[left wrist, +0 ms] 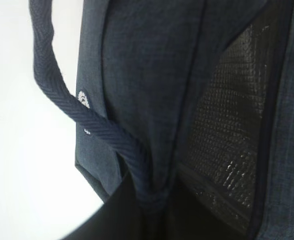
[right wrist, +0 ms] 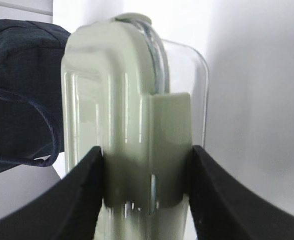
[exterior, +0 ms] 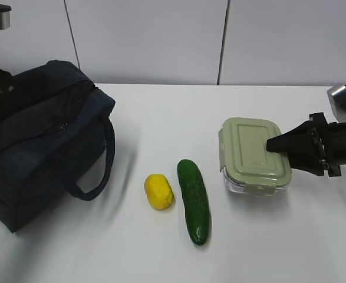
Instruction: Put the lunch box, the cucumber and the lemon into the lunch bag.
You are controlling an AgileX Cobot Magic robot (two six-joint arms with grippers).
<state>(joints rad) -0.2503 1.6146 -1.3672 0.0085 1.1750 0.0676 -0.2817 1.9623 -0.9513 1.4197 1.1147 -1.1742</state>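
- Judging by where things lie, we count none of the three items as packed yet: the cucumber (exterior: 194, 201) and the lemon (exterior: 158, 191) are on the white desk (exterior: 161, 118) and the lunch box is held above it, all outside the lunch bag (exterior: 43, 141).
- We see the lunch bag at the left side of the desk, leaning, one looped handle hanging toward the lemon. From the outside view we cannot tell whether its top zipper is open.
- Our left hand is not visible as such; its wrist view is filled with navy fabric, a woven handle strap (left wrist: 61, 100) and a mesh panel (left wrist: 232, 125). We take this hand to be pinched shut, and it appears to be at the bag, but we cannot tell what, if anything, it grips.
- Our right hand (right wrist: 147, 195) is closed on the lunch box: in its wrist view the two black fingers (right wrist: 76, 200) press either side of the sage-green lid clip at the box's near end.
- The lemon sits just beside the cucumber, both between the bag and the box, apart from either hand.
- We judge the first step, carrying the lunch box to the bag, to be only beginning; the box appears to be off the desk already.
- Left to do: all three placements, and possibly opening the bag wide enough.
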